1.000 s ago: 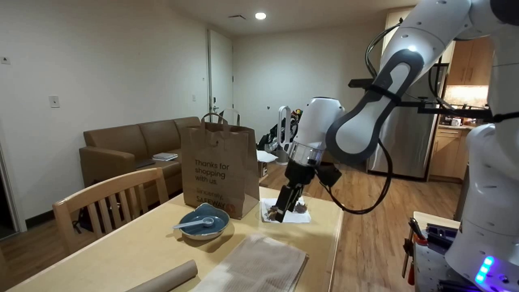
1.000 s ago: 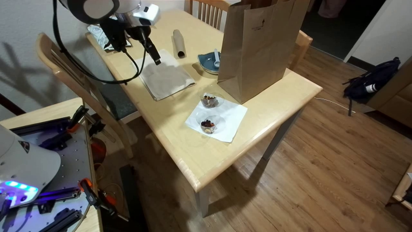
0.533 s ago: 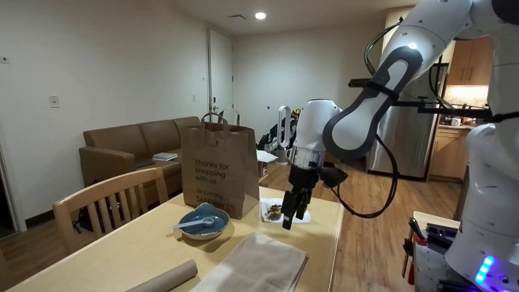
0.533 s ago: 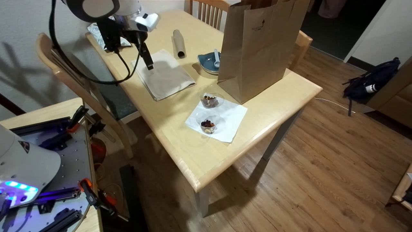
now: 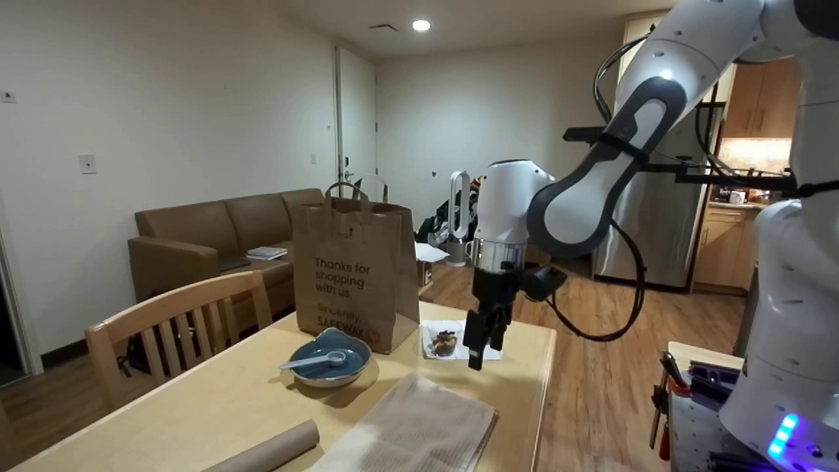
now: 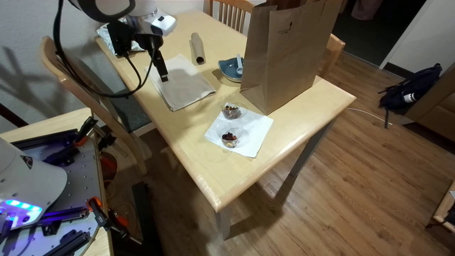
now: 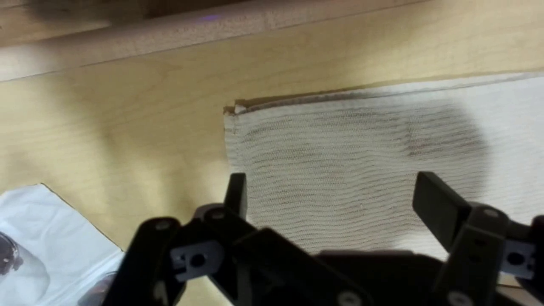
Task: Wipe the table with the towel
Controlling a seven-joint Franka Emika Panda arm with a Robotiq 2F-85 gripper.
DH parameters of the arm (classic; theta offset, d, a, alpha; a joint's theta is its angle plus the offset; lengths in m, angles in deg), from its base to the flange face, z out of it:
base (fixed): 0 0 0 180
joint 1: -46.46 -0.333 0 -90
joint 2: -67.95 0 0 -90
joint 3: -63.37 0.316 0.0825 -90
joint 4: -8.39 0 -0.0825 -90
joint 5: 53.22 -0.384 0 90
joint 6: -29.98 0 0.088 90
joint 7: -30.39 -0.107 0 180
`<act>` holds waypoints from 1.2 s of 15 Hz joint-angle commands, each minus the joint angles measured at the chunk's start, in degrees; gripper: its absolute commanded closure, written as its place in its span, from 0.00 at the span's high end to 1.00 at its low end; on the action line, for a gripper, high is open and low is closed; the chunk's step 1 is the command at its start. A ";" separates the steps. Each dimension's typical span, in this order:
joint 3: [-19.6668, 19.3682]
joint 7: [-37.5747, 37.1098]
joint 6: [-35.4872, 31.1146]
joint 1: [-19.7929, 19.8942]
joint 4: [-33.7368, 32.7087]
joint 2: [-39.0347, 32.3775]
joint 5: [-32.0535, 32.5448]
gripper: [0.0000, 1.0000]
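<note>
A pale wood table point(image 5: 196, 419) stood on a wood-plank floor point(image 5: 616, 380). With the towel point(image 5: 413, 419) as the middle of a dial, and twelve o'clock pointing away from the camera in an exterior view, a brown tube point(image 5: 269, 449) lay close by between eight and nine. The towel itself lay folded and flat on the near part of the table. The black tool point(image 7: 331, 193) hung above the towel, pointing down and apart from it; in the wrist view its fingers point(image 7: 236, 195) stood wide apart, ribbed weave showing between them, and it had hold of nothing. A white arm point(image 5: 580, 216) reached in to it from between one and two. At ten sat a blue bowl point(image 5: 330, 341) with a pale spoon point(image 5: 336, 358) in it, the handle crossing the rim toward nine. At one, partly behind the tool, lay a white napkin point(image 6: 257, 131), which in an exterior view carried two clear cups point(image 6: 230, 138) of small, mostly dark pieces. An upright brown paper bag point(image 5: 354, 242) printed "Thanks for shopping with us" stood at eleven. Past the table came a slatted chair point(image 5: 177, 303) at ten, a brown sofa point(image 5: 187, 233) between ten and eleven, a steel refrigerator point(image 5: 668, 236) near two, and a white door point(image 5: 357, 118) just short of twelve.
</note>
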 commanded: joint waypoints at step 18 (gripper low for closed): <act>-2.39 -16.90 9.61 -0.69 -0.50 1.53 14.75 1.00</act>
